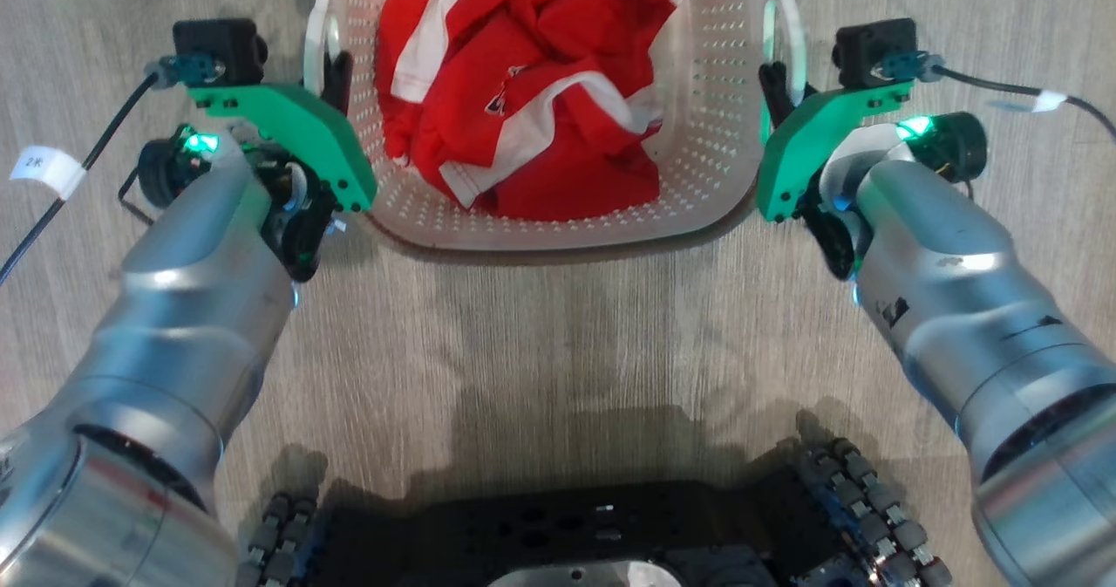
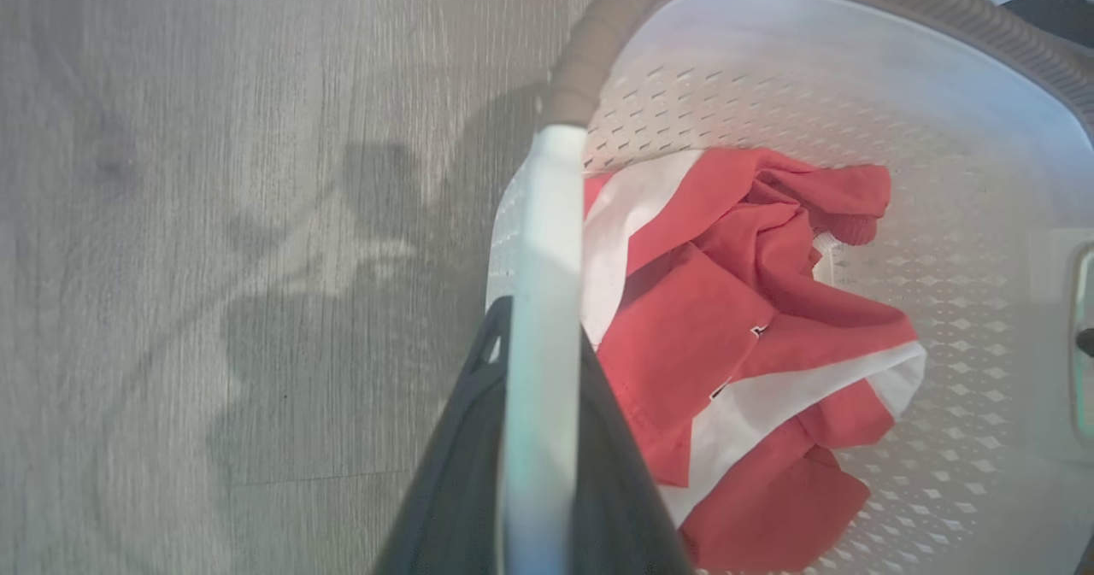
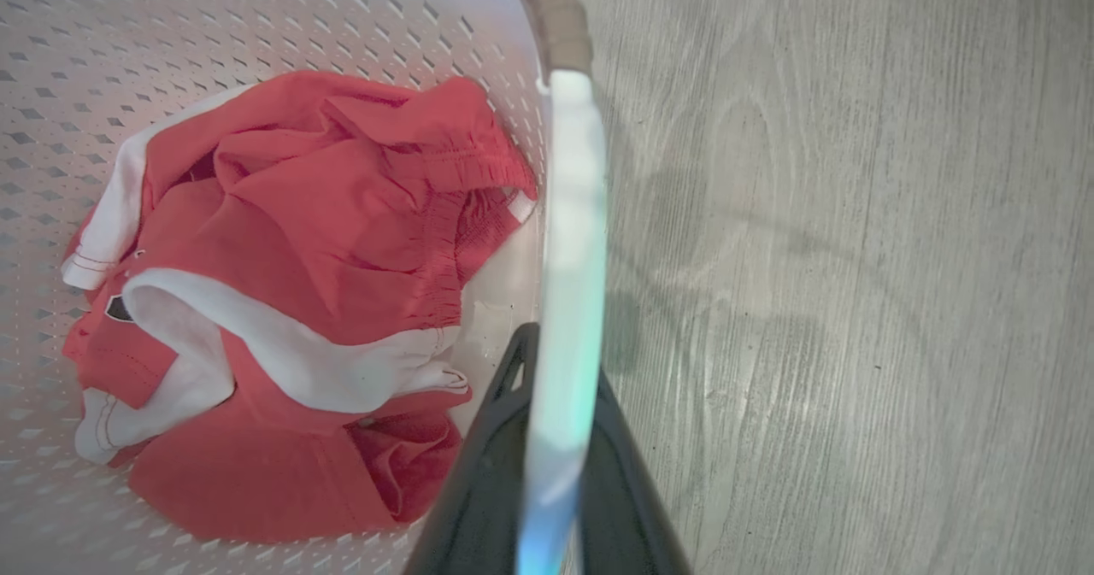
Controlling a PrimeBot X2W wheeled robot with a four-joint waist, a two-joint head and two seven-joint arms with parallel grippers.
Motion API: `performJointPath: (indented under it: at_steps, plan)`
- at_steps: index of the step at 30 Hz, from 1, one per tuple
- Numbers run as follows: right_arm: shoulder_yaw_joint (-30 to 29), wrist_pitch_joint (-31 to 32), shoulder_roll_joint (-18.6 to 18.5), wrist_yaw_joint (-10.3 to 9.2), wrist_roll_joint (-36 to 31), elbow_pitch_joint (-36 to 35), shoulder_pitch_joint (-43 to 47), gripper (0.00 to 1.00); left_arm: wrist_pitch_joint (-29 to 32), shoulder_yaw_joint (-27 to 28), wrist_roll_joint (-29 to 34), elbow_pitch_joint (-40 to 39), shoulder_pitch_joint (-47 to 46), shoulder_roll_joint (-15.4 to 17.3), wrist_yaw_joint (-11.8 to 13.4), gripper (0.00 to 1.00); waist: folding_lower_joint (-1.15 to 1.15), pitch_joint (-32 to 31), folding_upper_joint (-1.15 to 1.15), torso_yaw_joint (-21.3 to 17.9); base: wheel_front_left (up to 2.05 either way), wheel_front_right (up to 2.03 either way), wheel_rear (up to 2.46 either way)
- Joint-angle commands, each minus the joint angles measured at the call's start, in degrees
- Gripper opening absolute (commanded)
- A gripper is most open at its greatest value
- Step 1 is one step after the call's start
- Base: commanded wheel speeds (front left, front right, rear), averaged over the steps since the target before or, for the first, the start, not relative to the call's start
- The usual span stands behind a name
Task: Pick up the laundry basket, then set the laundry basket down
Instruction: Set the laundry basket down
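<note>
Two grippers grip the laundry basket (image 1: 715, 133), one on each white side handle. The left gripper (image 1: 336, 71) pinches the left handle (image 1: 316, 42) and the right gripper (image 1: 774, 81) pinches the right handle (image 1: 792, 24). In the wrist views each loop runs between narrow dark fingers. The basket is straight ahead of the robot over the grey wood floor (image 1: 558, 334), with crumpled red and white clothes (image 1: 540, 90) inside; whether it touches the floor I cannot tell.

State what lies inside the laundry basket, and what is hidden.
Inside the laundry basket lies crumpled red and white clothing. It covers most of the basket's bottom, so anything beneath cannot be seen.
</note>
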Motion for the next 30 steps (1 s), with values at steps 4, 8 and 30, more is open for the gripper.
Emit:
performJointPath:
  at_steps: [4, 8, 30]
  plan:
    - [-1.1, 0.8, -1.8, -0.16, -1.8, 1.4, 3.6, 0.00, -1.8, 5.0, 2.6, -0.9, 0.2, 3.3, 0.5, 0.00, 0.00, 0.9, 0.00, 0.1, 0.00, 0.00, 0.00]
    - [-2.5, 2.3, -1.6, -0.16, -3.2, 1.4, 3.7, 0.00, -1.8, 6.9, 4.2, 0.0, 1.5, 2.4, 0.2, 0.00, 0.00, 1.4, 0.00, 0.1, 0.00, 0.00, 0.00]
    - [-8.1, 6.6, -0.1, -0.16, -7.8, 1.4, 4.9, 0.00, -1.8, 9.0, 6.1, 3.3, 1.9, 0.2, -1.0, 0.00, 0.00, 1.5, 0.00, 0.2, 0.00, 0.00, 0.00]
